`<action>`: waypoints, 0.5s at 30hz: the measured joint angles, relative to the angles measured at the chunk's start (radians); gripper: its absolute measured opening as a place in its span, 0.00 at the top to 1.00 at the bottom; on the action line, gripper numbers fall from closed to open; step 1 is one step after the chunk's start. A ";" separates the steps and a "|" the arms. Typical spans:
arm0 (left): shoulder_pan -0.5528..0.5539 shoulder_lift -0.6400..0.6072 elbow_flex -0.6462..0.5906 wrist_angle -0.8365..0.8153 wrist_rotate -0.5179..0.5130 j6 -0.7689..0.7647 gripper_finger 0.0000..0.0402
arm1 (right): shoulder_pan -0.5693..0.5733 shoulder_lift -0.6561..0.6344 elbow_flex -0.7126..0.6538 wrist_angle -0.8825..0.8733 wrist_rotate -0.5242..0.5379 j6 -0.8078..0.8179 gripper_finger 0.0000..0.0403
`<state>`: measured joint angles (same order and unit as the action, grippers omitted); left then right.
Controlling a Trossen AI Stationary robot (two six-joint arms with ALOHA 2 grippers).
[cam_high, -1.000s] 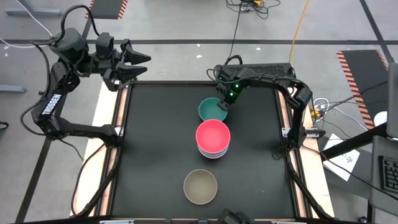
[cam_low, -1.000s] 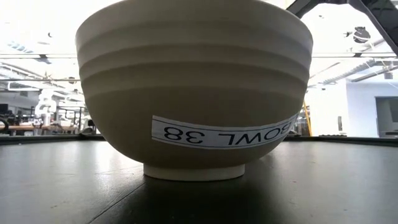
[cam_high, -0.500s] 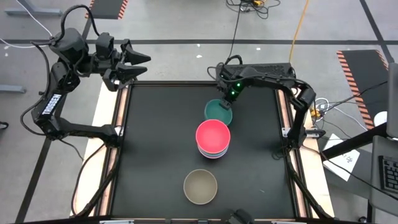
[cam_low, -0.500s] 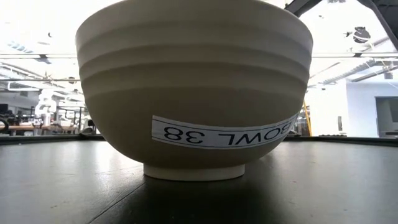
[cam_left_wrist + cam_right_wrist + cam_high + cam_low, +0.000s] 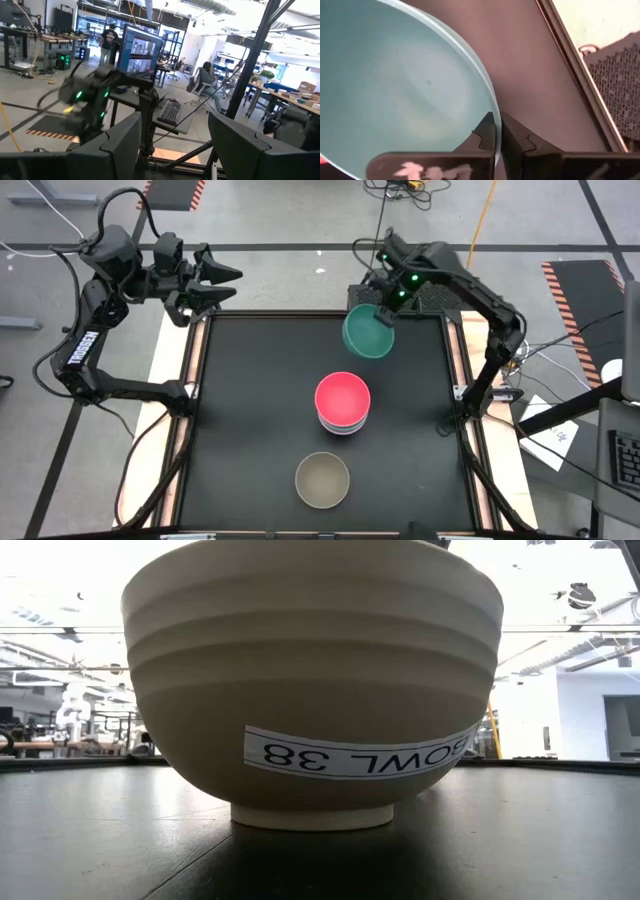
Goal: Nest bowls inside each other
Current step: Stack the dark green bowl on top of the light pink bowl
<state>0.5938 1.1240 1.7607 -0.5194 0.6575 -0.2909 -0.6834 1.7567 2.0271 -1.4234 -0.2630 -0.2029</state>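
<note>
Right gripper (image 5: 381, 311) was clamped on the rim of the teal bowl (image 5: 368, 333), one finger inside the rim and one outside, as seen in the right wrist view (image 5: 496, 131). Held that bowl (image 5: 395, 85) lifted and tilted, clear of the black table (image 5: 250, 410), on the far side of the stack of bowls (image 5: 343, 404), near the far edge of the table and a little toward the right arm's side.

Stack of bowls stood near the middle of the table, red-pink bowl (image 5: 343, 396) on top, with the rims of lower bowls showing just under it on the near side. Could not tell how many lay below.

Olive-grey bowl (image 5: 322, 479) stood alone and upright on the table, on the near side of the stack, apart from it. Filled most of the low view (image 5: 310, 680), with a white label (image 5: 355, 756) on its wall, printed upside down, reading "BOWL 38".

Left gripper (image 5: 228, 284) was parked off the table, far from the stack, past the table's far left corner. Fingers (image 5: 122, 145) stood apart with nothing between them. Behind them, in the left wrist view, a room with a screen (image 5: 142, 51) and a seated person (image 5: 206, 80).
</note>
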 joint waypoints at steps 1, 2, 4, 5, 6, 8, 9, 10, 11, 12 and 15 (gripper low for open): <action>0.000 0.000 0.000 0.000 0.003 0.000 0.42 | 0.010 0.000 0.049 -0.042 0.000 0.002 1.00; 0.000 0.000 0.000 0.000 0.008 0.000 0.42 | 0.023 0.000 0.095 -0.084 0.000 0.004 1.00; 0.000 0.000 0.000 0.000 0.019 0.000 0.42 | 0.057 0.001 0.164 -0.153 -0.002 0.016 1.00; 0.000 0.000 0.000 0.000 0.019 0.000 0.42 | 0.077 0.000 0.185 -0.156 -0.003 0.034 1.00; 0.000 0.000 0.000 0.000 0.020 0.000 0.42 | 0.098 -0.001 0.201 -0.147 -0.005 0.059 1.00; 0.000 0.000 0.000 0.000 0.020 0.000 0.42 | 0.136 -0.003 0.209 -0.144 -0.039 0.106 1.00; -0.002 0.000 0.000 0.000 0.019 0.000 0.42 | 0.157 -0.003 0.209 -0.150 -0.065 0.127 1.00; -0.004 0.000 0.000 0.000 0.019 0.002 0.42 | 0.177 -0.003 0.209 -0.152 -0.083 0.149 1.00; -0.009 0.000 0.000 0.000 0.019 0.007 0.42 | 0.202 -0.001 0.209 -0.149 -0.085 0.168 1.00; -0.014 0.000 0.000 0.000 0.019 0.012 0.42 | 0.226 0.003 0.209 -0.147 -0.080 0.186 1.00; -0.028 0.000 0.000 0.000 0.022 0.023 0.42 | 0.275 0.011 0.191 -0.148 -0.081 0.243 1.00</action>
<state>0.5661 1.1244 1.7607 -0.5194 0.6791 -0.2680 -0.4085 1.7677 2.2180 -1.5712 -0.3439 0.0400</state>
